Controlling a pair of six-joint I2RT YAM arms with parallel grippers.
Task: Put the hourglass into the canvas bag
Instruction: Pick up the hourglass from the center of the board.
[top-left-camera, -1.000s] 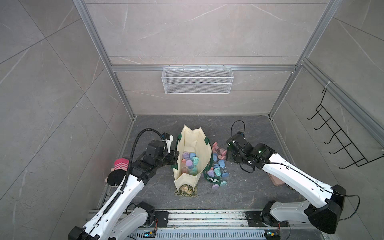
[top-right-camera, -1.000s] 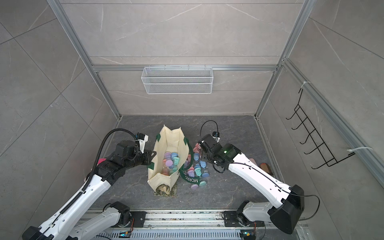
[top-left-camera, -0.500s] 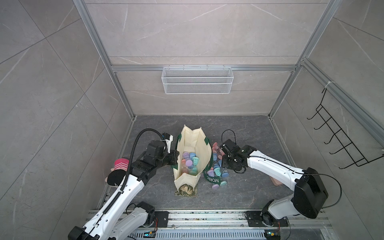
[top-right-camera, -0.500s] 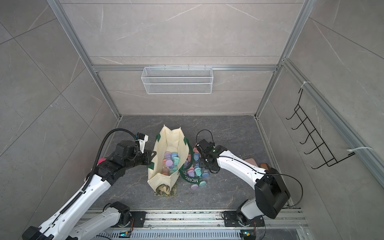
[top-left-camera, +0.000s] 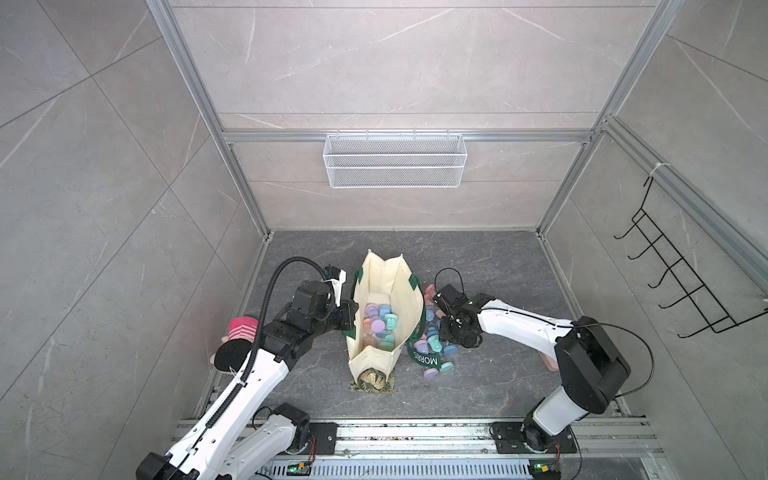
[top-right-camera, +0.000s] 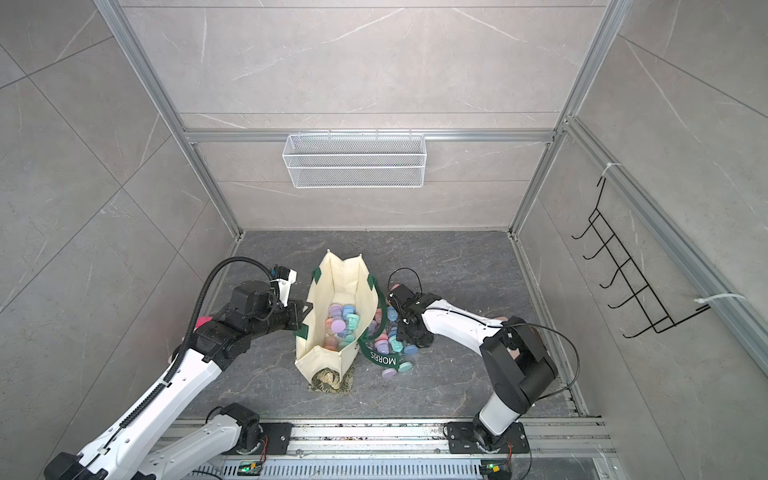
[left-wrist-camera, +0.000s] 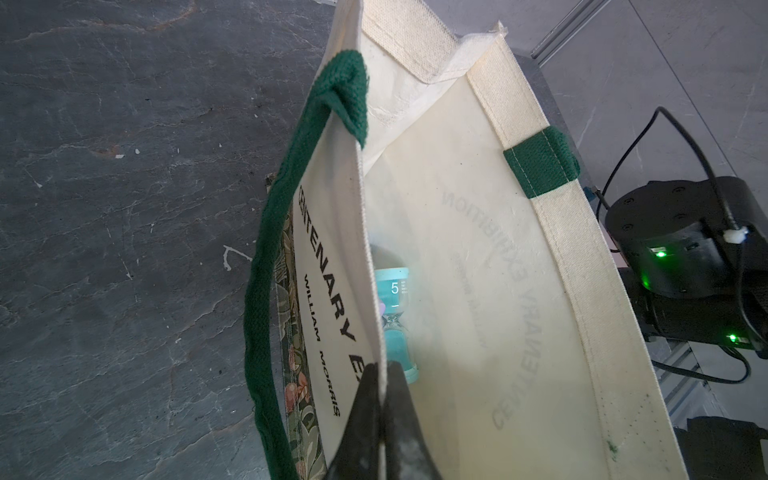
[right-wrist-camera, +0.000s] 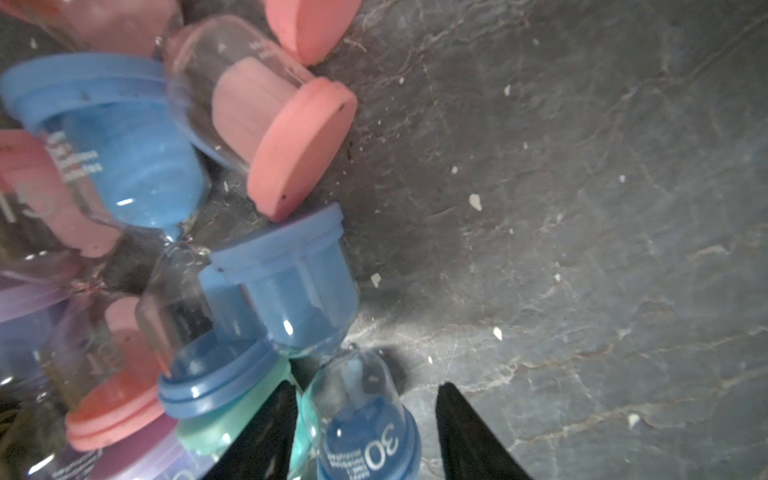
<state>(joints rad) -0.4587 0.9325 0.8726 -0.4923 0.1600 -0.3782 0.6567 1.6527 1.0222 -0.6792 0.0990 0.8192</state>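
The cream canvas bag (top-left-camera: 384, 291) stands open on the floor, with several pastel hourglasses (top-left-camera: 380, 320) inside it. My left gripper (top-left-camera: 352, 316) is shut on the bag's left wall; the left wrist view shows its fingers (left-wrist-camera: 395, 386) pinching the rim (left-wrist-camera: 370, 291), with a teal hourglass (left-wrist-camera: 397, 316) inside. More hourglasses (top-left-camera: 434, 345) lie heaped beside the bag's right side. My right gripper (top-left-camera: 448, 328) is down in that heap. In the right wrist view its jaws (right-wrist-camera: 365, 386) stand open either side of a blue hourglass (right-wrist-camera: 361, 419) marked 30, with a gap on one side.
The bag's green strap (top-left-camera: 428, 359) with white MORRIS lettering lies across the heap. A wire basket (top-left-camera: 395, 160) hangs on the back wall and a black hook rack (top-left-camera: 681, 286) on the right wall. A pink striped object (top-left-camera: 241, 328) sits far left, a pink item (top-left-camera: 549, 362) far right.
My right gripper has moved toward the bag and down into the heap of hourglasses, its jaws narrowing. The left arm and the bag have stayed put.
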